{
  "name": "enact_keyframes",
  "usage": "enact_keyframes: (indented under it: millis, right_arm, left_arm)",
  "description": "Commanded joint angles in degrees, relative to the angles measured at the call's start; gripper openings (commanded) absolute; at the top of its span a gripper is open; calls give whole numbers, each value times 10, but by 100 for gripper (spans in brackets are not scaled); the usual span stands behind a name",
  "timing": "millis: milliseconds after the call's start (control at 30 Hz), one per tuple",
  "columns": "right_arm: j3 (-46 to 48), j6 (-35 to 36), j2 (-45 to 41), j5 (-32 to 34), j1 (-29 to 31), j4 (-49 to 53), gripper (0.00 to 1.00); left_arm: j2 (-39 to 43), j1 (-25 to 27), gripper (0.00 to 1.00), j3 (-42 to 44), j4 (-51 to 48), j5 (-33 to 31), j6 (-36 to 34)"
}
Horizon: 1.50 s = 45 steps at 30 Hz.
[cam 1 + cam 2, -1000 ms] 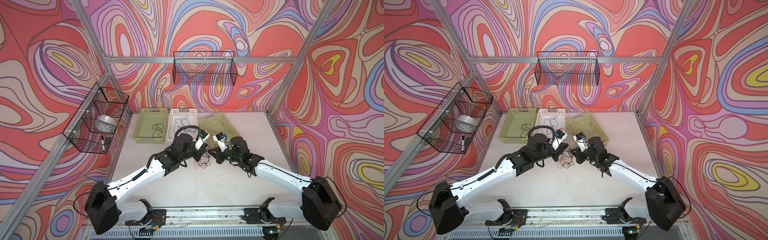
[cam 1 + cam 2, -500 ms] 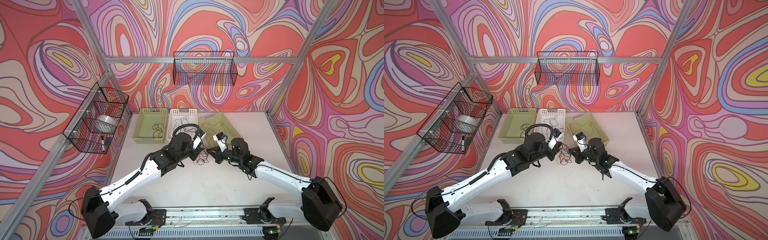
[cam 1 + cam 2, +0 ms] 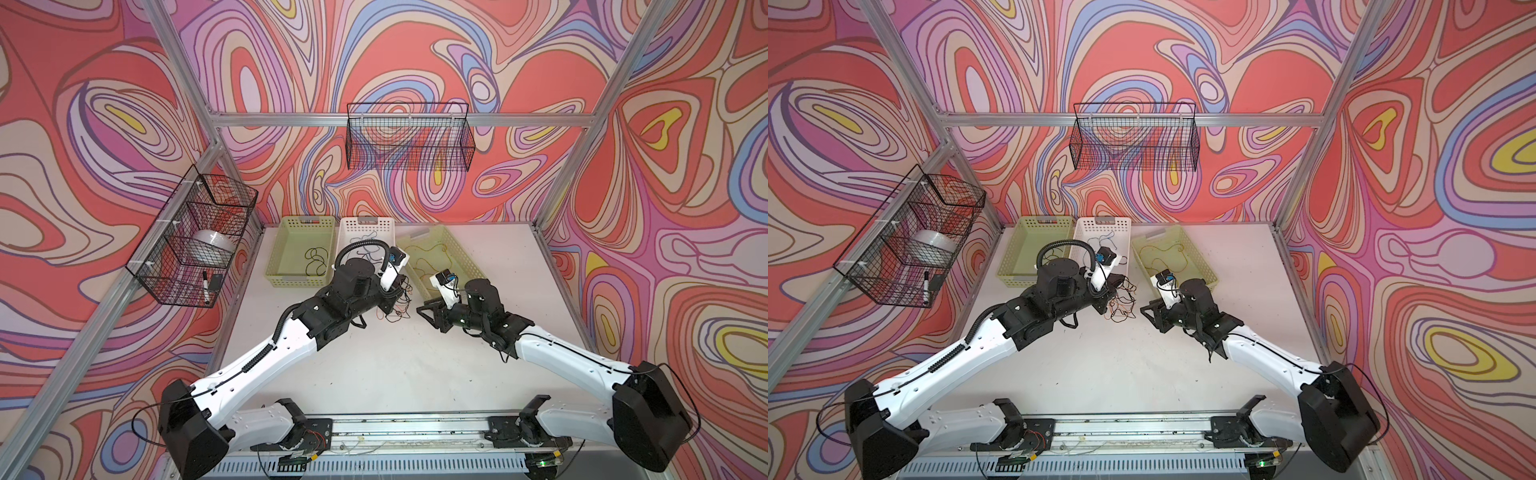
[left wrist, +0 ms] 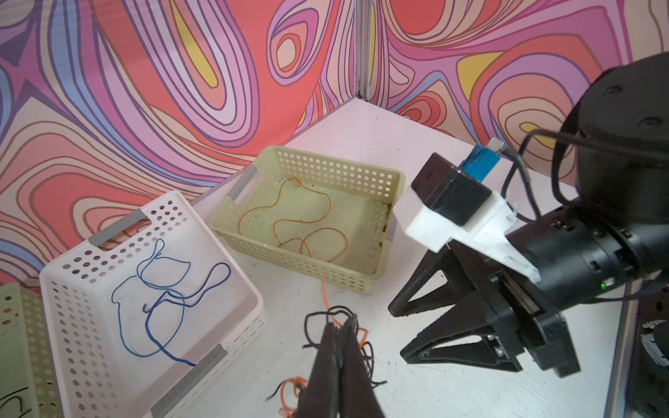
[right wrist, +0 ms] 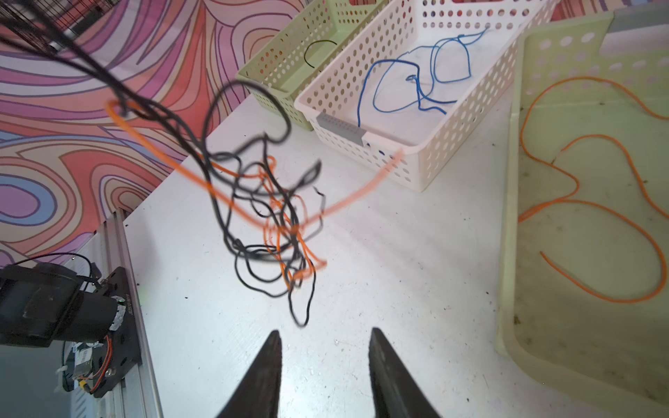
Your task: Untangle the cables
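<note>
My bench [image 3: 395, 365] is a white top, scuffed and flecked with small dark specks. Three perforated baskets stand on it along the far edge: a pale green basket [image 3: 291, 281], a white basket [image 3: 365, 226] just beside it, and a yellow-green basket [image 3: 465, 255] turned at an angle. A tangle of orange and dark cables [image 5: 275, 224] hangs over the bare middle. I cannot tell whether its lowest loops touch the surface.
</note>
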<state>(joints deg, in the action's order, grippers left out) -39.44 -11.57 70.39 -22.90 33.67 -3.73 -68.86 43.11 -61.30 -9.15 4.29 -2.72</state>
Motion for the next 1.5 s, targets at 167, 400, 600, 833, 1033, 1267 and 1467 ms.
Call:
enact_keyframes:
  millis: [167,400,600,833,1033,1267,1467]
  right_arm:
    - [-12,-28,-3,-20,17,-57,49]
    - [-4,-14,-14,2,17,-59,47]
    - [2,32,-41,57,17,-38,47]
    - [-10,92,-53,71,17,-16,42]
    - [-24,91,-22,-20,17,-22,33]
    - [-31,102,-21,31,17,-16,28]
    - [-20,114,-39,61,17,-12,28]
  left_arm:
    - [-18,3,0,-11,36,31,30]
    - [-15,7,0,-12,32,26,27]
    - [-15,7,0,-18,18,30,14]
    - [-19,7,0,-26,5,38,6]
    - [-21,7,0,-29,11,46,6]
    - [-22,7,0,-30,-1,46,-2]
    - [-22,7,0,-33,-9,50,-9]
